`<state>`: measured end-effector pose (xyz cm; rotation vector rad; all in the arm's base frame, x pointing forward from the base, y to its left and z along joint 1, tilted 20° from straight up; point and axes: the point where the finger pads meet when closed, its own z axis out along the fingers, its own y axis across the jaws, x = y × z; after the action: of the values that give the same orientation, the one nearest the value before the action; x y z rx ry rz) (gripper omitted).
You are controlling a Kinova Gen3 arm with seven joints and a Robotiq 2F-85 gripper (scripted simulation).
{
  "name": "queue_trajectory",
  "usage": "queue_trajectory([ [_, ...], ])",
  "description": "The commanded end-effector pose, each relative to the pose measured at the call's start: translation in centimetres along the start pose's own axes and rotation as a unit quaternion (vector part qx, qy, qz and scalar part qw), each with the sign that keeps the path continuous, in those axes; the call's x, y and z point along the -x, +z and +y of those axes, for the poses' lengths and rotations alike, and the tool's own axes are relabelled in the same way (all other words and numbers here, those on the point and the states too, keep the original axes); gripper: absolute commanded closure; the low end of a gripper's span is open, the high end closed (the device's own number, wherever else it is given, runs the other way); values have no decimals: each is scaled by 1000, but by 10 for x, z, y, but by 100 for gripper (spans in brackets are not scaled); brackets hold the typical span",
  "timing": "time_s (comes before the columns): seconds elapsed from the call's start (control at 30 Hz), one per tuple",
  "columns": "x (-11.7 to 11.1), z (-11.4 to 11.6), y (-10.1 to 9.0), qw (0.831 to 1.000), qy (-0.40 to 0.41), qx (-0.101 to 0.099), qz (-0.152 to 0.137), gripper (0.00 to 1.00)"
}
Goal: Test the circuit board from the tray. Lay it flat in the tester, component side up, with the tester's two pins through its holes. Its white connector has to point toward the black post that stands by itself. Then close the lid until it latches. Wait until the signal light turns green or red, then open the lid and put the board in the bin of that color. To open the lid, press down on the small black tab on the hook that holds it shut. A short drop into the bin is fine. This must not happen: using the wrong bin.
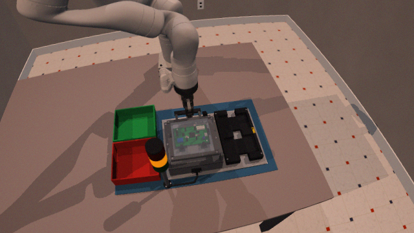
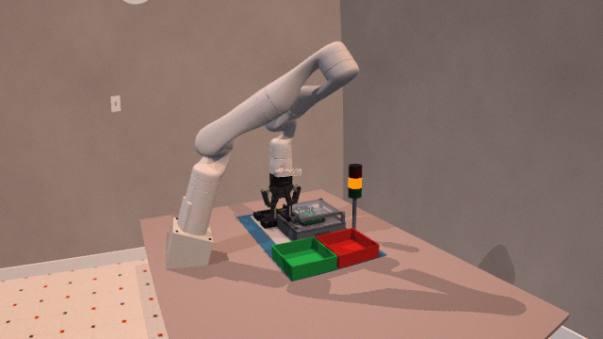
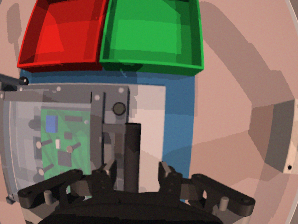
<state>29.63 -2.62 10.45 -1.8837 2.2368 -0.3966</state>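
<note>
The green circuit board (image 1: pixel 191 136) (image 3: pixel 65 150) lies component side up in the grey tester (image 1: pixel 194 165) (image 2: pixel 306 231), under the clear lid. Its white connector (image 1: pixel 200 127) is at the corner near a small black post (image 1: pixel 204 113). The lid (image 1: pixel 180 152) (image 2: pixel 325 207) is down over the board; I cannot tell whether it is latched. The signal light (image 1: pixel 157 159) (image 2: pixel 355 183) shows amber. My gripper (image 1: pixel 189 114) (image 2: pixel 283 215) (image 3: pixel 137 169) is partly open, fingertips on either side of the black bar (image 3: pixel 132 155) at the tester's robot-side edge. The pins and hook tab are hidden.
The green bin (image 1: pixel 136 124) (image 2: pixel 303 256) (image 3: pixel 152 35) and red bin (image 1: pixel 132 162) (image 2: pixel 349 246) (image 3: pixel 65 35) stand beside the tester, both empty. The black tray (image 1: pixel 226 121) on the other side is empty. The light's pole (image 2: pixel 354 214) and a cable (image 1: pixel 184 184) are at the far side.
</note>
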Motion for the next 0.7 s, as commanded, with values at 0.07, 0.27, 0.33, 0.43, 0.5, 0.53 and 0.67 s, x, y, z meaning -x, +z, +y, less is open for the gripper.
queue_trajectory([
  [0.07, -4, -6, -4, 1000, 6, -7, 2, 50],
  [0.27, -4, -6, -6, 1000, 5, -8, 6, 50],
  [0.33, -4, -6, -7, 1000, 5, -9, 7, 50],
  [0.43, -4, -6, -7, 1000, 5, -9, 8, 50],
  [0.5, -4, -6, -8, 1000, 4, -9, 9, 50],
  [0.53, -4, -6, -8, 1000, 4, -10, 10, 50],
  [0.67, -4, -6, -11, 1000, 4, -10, 11, 50],
])
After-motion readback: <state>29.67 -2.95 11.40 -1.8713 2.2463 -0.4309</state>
